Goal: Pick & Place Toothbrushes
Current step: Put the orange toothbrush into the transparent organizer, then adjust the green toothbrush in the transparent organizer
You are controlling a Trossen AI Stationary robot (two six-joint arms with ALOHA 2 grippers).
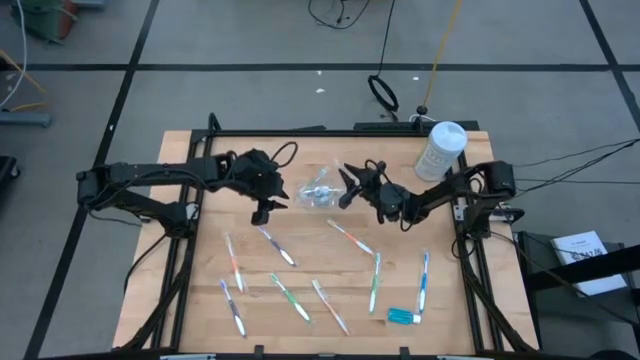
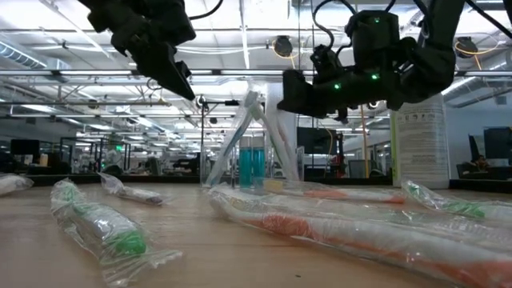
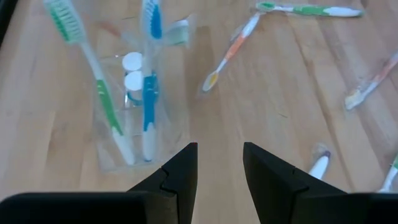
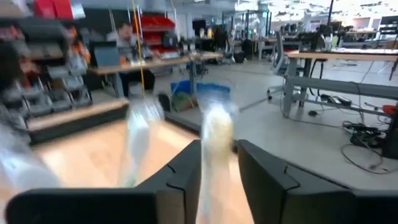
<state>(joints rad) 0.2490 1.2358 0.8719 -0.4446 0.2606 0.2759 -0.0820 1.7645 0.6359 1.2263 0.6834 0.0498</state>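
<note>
A clear plastic bag stands at the table's far middle. It holds a green toothbrush, a blue toothbrush and two white-capped tubes. My right gripper is just right of the bag and part open. My left gripper hangs open and empty above the table, left of the bag; it also shows in its wrist view. Several wrapped toothbrushes lie flat on the near half of the table, among them an orange one and a green one. My right gripper has the bag's upper plastic between its two parted fingers. The fingers come about level from the table's right side. The bag stands upright like a tent, with its lower end on the table. How many layers it holds I cannot tell.
A white bottle stands at the far right corner. A short blue tube lies near the front right. Wrapped toothbrushes lie close to the table's near edge. Bare wood lies between the two grippers and the loose toothbrushes.
</note>
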